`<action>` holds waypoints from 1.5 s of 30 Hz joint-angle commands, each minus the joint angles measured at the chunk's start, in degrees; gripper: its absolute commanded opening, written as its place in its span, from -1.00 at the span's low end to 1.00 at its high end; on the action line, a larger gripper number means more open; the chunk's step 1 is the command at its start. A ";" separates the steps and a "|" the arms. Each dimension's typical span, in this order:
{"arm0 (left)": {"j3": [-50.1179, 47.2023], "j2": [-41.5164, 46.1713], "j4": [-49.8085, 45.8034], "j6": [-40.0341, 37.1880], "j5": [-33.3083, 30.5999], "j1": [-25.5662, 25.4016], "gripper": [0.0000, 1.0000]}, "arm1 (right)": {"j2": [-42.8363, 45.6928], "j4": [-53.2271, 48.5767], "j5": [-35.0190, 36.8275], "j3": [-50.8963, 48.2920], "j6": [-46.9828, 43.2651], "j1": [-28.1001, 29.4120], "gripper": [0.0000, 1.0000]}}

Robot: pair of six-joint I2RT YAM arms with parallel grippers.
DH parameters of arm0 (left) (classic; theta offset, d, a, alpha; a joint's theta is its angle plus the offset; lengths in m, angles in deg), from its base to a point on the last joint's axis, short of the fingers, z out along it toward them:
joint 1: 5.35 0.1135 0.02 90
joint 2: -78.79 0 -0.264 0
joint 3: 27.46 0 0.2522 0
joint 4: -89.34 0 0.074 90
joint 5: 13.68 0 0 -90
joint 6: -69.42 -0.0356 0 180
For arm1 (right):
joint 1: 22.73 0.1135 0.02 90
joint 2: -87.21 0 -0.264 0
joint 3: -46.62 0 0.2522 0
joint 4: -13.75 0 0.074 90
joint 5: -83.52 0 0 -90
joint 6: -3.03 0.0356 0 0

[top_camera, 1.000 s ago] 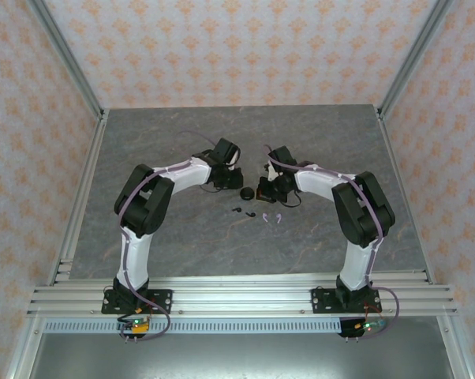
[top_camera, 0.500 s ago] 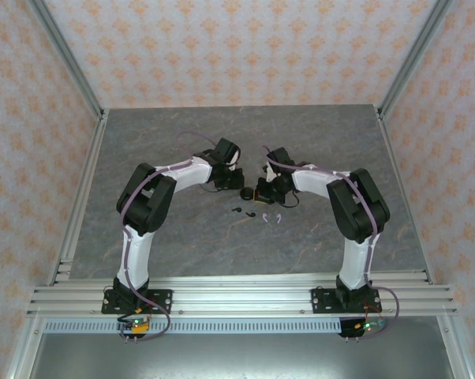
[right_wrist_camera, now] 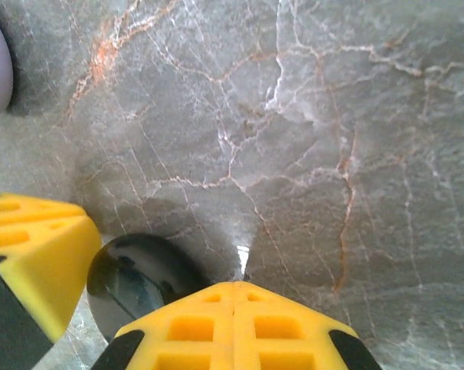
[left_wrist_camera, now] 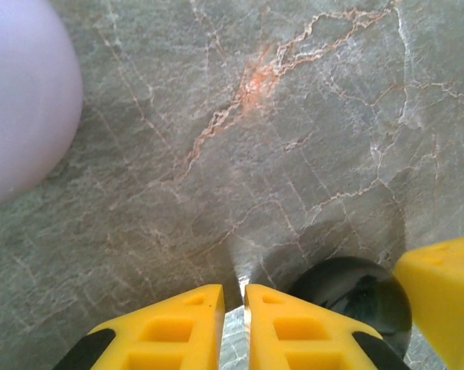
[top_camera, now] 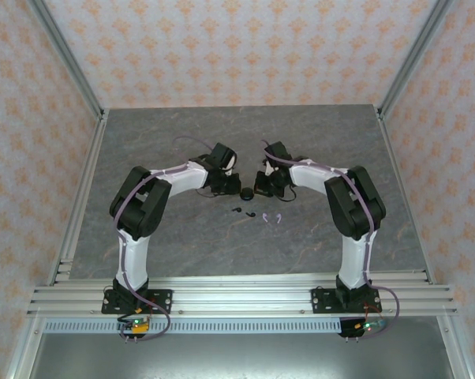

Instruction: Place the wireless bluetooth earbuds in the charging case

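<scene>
Top external (clerk): entry one, left gripper [top_camera: 234, 187] and right gripper [top_camera: 260, 186], tips converged at mid-table on either side of the black case [top_camera: 247, 193].

Checker: State of each?

Clerk: Right pinched closed, left slightly open, nothing between the fingers. Probable reason: closed or nearly closed tips make a narrow tool for bracing or prising the round case, which looks lidded. That is a reading, not an observation.

Checker: Entry two, the earbuds?

Clerk: Black earbuds [top_camera: 243, 212], one pair, lying loose on the table [top_camera: 158, 142] just to the near side of the black case. Lavender earbuds [top_camera: 271, 219], one pair, beside them toward the right arm. None in a case, none held, so insertion is not yet begun.

Checker: Entry three?

Clerk: Lavender case [left_wrist_camera: 20, 92], pale and rounded, standing apart from the black one, cut off by the frame edge in the left wrist view.

Checker: Unresolved items?

Clerk: Contact. Both wrist views show the black case's glossy dome just beside the yellow fingers, but whether either one touches it is unclear. Its seam or hinge cannot be made out. Which earbud is the left and which the right of each pair: too small to tell.
</scene>
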 commanded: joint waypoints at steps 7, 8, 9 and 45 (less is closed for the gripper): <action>-2.85 3.43 -2.13 0.22 -0.82 -0.88 -0.64 | -0.97 -3.97 4.13 2.75 -1.27 0.36 -0.94; -3.07 3.76 -1.93 0.33 -0.83 -0.89 -0.63 | -1.09 -4.05 4.12 2.82 -1.24 0.35 -0.94; -3.25 3.98 -1.97 0.35 -0.84 -0.84 -0.63 | -1.17 -4.14 4.10 3.09 -1.24 0.37 -0.94; 1.22 -1.05 -1.78 1.58 -0.10 -0.57 -0.81 | -0.88 -3.92 -3.47 0.98 -2.66 0.44 -0.95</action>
